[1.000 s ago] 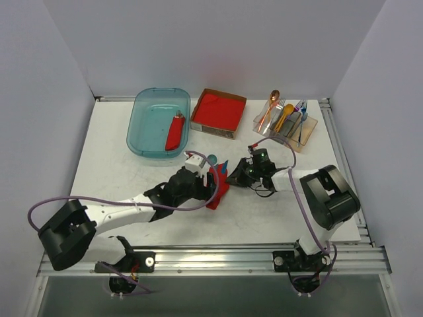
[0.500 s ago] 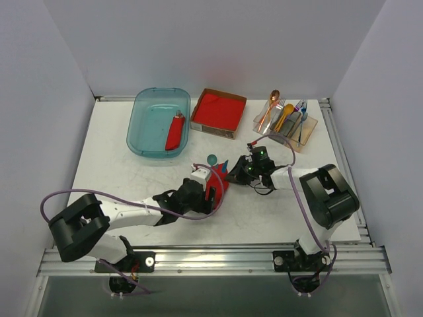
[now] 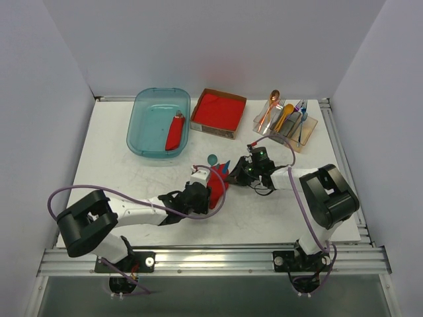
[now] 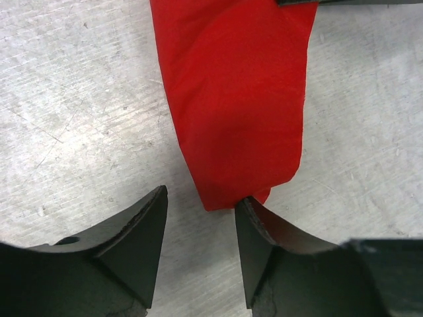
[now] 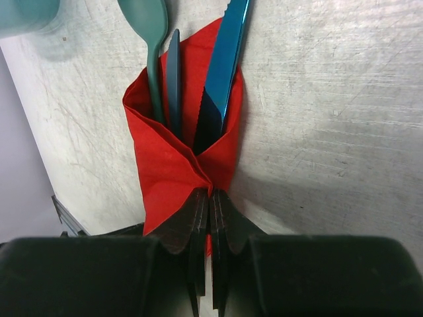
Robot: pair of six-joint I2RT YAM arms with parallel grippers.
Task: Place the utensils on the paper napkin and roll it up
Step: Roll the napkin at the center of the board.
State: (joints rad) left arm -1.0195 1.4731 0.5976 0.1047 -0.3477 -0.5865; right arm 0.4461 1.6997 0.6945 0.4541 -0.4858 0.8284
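Left claw (image 4: 201,198) back; one napkin (image 4: 238,99), three utensils (image 5: 225,59)

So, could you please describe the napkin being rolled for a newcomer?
Near the middle of the white table lies the paper napkin, folded narrow. Unlike the red roll in the tub or the boxed red stack, it holds a teal spoon and blue knife.

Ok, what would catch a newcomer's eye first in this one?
The bright red paper napkin at the centre of the table, folded into a pocket around a teal spoon and a blue knife. The right fingers are shut on its fold, while the left fingers stand open at one tip. A teal bin at back left holds another red roll.
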